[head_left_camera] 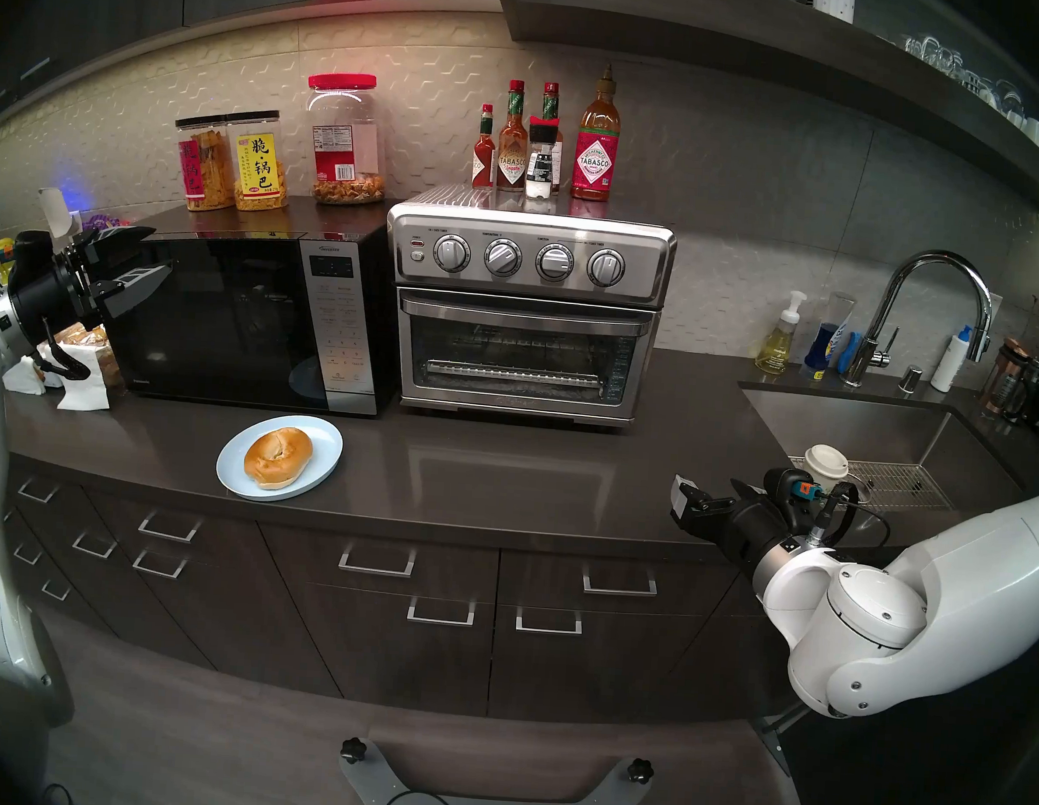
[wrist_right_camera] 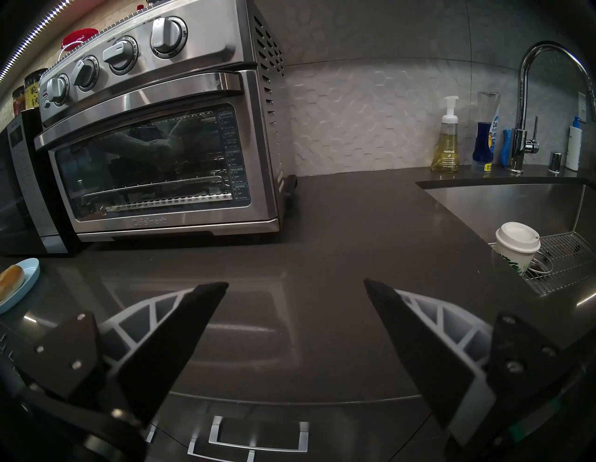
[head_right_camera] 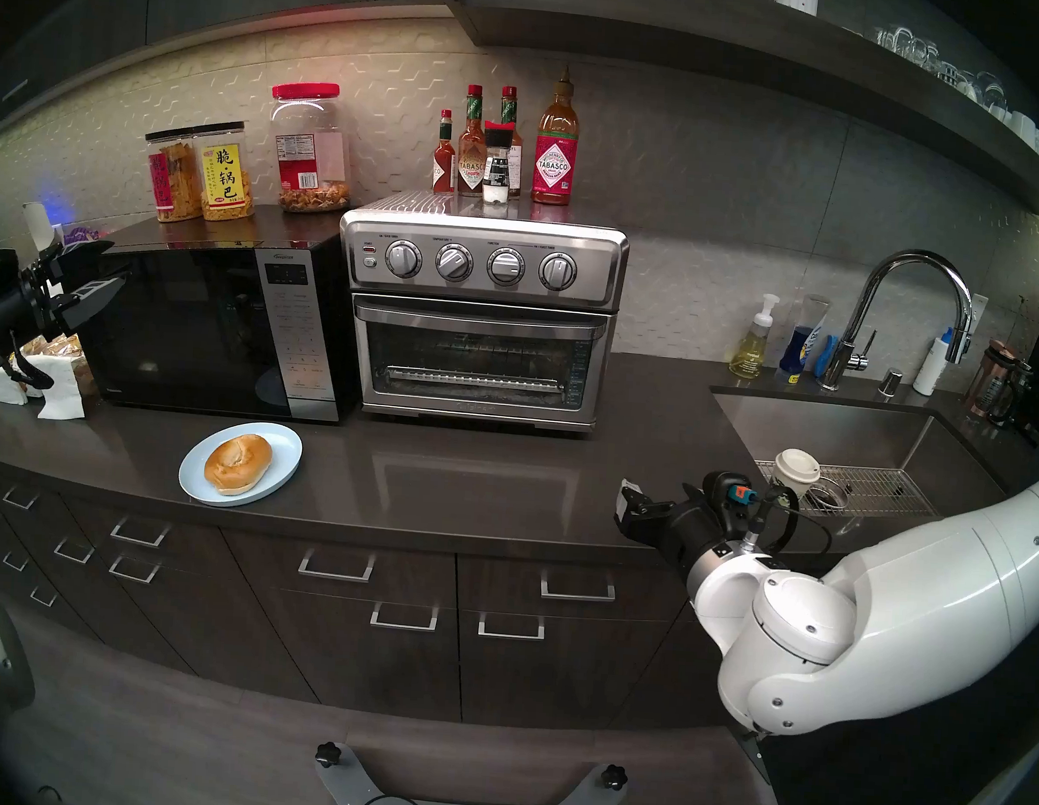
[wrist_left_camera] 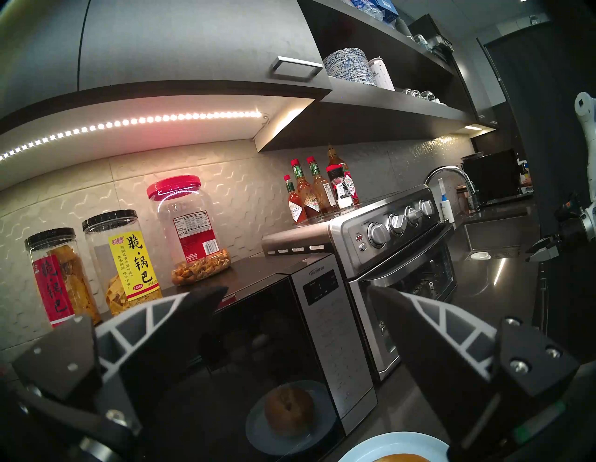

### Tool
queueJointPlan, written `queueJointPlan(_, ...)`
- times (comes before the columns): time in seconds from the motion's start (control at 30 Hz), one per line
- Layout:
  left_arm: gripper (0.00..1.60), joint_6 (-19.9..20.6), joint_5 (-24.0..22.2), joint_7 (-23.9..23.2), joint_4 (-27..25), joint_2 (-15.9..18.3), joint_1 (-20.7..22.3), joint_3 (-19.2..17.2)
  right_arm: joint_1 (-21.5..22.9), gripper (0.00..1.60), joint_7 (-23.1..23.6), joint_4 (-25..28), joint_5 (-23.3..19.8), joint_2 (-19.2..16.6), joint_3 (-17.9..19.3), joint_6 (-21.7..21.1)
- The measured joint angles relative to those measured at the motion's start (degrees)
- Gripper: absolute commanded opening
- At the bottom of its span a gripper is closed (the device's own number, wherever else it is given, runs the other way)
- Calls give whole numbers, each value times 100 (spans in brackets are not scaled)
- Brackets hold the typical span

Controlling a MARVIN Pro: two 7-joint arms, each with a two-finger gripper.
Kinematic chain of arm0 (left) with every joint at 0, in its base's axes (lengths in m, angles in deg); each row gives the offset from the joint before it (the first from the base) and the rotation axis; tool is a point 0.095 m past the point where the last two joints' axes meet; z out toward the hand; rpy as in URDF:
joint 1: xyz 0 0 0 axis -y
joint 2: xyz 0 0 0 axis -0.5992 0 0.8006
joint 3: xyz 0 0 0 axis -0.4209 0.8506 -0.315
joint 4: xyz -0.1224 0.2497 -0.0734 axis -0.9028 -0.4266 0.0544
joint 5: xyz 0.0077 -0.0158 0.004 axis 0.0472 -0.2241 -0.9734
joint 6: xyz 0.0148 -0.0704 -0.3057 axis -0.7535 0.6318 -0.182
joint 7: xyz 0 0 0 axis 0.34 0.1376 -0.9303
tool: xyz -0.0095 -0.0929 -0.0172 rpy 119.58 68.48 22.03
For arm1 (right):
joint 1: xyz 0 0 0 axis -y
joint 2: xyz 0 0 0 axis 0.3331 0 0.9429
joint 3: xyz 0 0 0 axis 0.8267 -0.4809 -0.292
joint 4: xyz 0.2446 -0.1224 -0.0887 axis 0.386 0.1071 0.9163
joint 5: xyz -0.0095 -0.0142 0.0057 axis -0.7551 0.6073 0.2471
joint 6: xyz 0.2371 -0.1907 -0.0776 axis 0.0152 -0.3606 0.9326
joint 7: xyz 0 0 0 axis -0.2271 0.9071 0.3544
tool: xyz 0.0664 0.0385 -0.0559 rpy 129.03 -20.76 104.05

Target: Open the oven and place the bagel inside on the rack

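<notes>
right tool [wrist_right_camera: 296, 284] empty | oven [wrist_right_camera: 161, 129] side vents: both wrists only

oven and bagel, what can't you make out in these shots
- oven cavity: head views, glare on the shut glass door blurs the rack.
- oven knob labels: head views, print too small.
- bagel: left wrist view, bottom edge cuts it off; right wrist view, left edge cuts it off.
</notes>
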Motion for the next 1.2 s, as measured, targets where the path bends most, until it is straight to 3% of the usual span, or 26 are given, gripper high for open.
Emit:
queueJointPlan(0.23,160,24,6,42,-30,-19,-7,-7,-2,160,0,0,1,-2,0,0)
queueJointPlan(0.6,160,565,-9,181,-693,-321,-309,-93,-5,160,1,-2,4,-5,0,0)
queueJointPlan(0.87,160,1021,7,267,-1380,-573,-792,-397,-7,160,1,-3,6,-7,2,0)
queueJointPlan(1.2,160,1168,104,239,-1716,-730,-1287,-809,-8,160,1,-3,7,-8,2,0)
